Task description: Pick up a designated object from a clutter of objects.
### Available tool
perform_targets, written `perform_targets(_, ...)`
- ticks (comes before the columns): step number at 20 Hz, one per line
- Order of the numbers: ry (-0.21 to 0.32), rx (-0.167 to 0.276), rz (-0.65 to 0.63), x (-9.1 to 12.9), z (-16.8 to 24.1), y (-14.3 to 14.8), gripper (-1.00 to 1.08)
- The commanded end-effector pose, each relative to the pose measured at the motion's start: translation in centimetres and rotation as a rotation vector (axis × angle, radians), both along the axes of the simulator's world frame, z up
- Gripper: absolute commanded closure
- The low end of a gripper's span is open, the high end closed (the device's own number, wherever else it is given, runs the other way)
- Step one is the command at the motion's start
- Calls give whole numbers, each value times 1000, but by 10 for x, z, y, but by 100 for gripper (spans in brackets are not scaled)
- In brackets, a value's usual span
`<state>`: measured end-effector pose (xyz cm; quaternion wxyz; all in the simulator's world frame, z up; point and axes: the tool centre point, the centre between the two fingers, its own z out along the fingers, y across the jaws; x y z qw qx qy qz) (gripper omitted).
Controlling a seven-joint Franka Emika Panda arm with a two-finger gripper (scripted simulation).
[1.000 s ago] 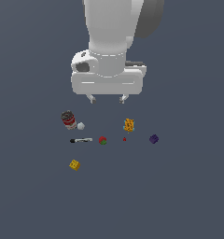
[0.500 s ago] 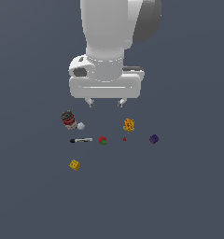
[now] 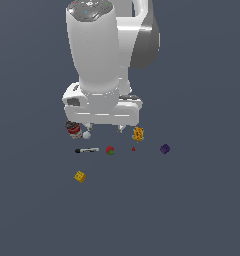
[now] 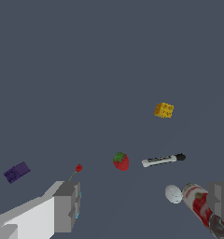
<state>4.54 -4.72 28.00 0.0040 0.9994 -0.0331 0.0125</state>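
Scattered loose across the grey tabletop [image 3: 202,210], from the exterior view's left: red-and-white can [image 3: 73,129], black-and-white marker [image 3: 87,150], red strawberry [image 3: 110,150], purple cube [image 3: 164,148]; the tool [image 3: 105,129] hangs wide open and empty, the small yellow studded block [image 3: 80,176] lying apart, nearer the camera

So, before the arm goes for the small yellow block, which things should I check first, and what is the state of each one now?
1. Yellow block visible and apart from other items: ok.
2. Gripper open, nothing between its fingers: ok.
3. Gripper above the block: not ok; it hangs over the red-white can and white lump.
4. Marker and strawberry lie between the gripper and the block: the path must pass over them.
5. Orange box not mistaken for the target: ok, it stands far off.
6. Block's exact orientation: cannot tell.
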Motion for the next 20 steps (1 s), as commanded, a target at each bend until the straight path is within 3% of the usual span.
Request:
perform_targets(1,3,6,-30,11,-17,-11,-92)
perform_targets(11,13,19,-168,52,-104,-67,-92)
perform_targets(20,20,17,-265,67,-175,-110,-92)
